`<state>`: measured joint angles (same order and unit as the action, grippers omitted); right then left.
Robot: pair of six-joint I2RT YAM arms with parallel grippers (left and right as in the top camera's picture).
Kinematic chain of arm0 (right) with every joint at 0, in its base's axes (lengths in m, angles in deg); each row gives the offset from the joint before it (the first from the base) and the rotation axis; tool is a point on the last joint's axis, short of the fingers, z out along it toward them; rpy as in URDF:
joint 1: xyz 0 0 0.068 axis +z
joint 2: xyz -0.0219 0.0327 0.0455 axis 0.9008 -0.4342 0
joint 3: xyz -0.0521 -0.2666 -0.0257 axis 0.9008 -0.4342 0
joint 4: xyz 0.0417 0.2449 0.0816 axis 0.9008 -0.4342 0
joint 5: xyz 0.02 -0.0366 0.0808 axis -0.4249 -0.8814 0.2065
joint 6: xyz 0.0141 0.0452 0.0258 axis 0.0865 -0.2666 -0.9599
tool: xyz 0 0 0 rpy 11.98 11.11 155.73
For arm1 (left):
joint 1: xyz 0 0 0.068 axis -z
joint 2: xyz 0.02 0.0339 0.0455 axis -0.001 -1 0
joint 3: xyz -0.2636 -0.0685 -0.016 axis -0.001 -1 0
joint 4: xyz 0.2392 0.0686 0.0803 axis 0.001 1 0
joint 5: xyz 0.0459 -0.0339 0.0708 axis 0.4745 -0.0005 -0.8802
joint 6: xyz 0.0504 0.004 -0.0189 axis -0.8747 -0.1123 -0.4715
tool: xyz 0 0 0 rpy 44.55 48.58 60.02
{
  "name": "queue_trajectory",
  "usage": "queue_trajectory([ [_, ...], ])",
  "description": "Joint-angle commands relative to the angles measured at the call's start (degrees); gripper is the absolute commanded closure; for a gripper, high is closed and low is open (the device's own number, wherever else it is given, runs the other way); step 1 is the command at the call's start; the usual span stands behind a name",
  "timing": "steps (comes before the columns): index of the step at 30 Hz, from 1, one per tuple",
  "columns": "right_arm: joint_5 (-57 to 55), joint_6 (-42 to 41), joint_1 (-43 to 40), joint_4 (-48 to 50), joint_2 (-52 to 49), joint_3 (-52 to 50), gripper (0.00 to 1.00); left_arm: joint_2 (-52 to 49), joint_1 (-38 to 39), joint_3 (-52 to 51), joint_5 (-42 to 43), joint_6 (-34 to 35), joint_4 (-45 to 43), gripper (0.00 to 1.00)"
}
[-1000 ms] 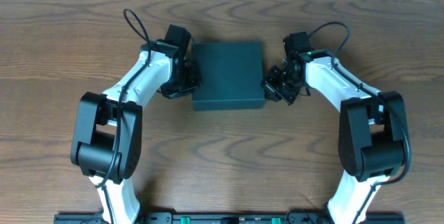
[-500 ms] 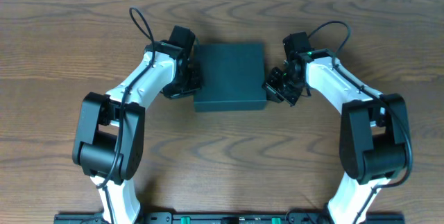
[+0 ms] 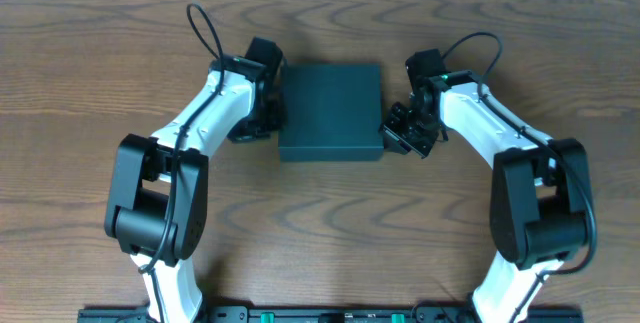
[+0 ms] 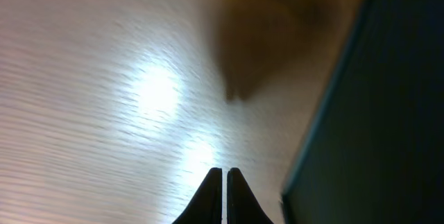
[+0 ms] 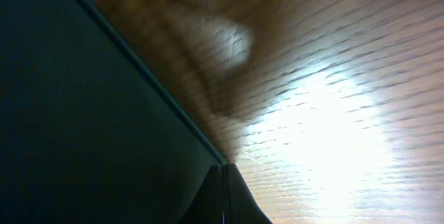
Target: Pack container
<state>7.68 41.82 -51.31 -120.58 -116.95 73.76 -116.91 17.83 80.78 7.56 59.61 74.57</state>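
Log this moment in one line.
dark teal-green rectangular box: closed, on wooden table | left gripper: shut, at box's left side | right gripper: shut, at right side

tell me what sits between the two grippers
The container lies between the left gripper and the right gripper, each shut beside one of its sides; the overhead view shows it.

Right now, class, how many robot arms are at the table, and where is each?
2. The left arm reaches to the container's left side, the right arm to its right side. None seems hidden.
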Motion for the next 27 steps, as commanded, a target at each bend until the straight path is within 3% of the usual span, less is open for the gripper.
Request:
queue_trajectory([
  [1,-5.99,2.34,-1.90,0.35,4.48,1.46,0.98,0.74,-1.68,4.26,-7.54,-2.58,-0.42,0.94],
  [5,-10.01,4.33,-3.93,4.02,6.08,1.70,0.98,0.70,-2.62,4.87,-5.42,-3.19,-5.90,0.94],
  [11,-6.25,3.39,-4.15,6.84,5.99,1.70,0.98,0.68,-2.86,4.87,2.19,-1.55,-13.05,0.94],
  [27,1.44,0.85,-2.38,11.02,5.99,1.68,0.99,0.31,-0.74,4.26,6.38,2.99,-15.34,0.94],
])
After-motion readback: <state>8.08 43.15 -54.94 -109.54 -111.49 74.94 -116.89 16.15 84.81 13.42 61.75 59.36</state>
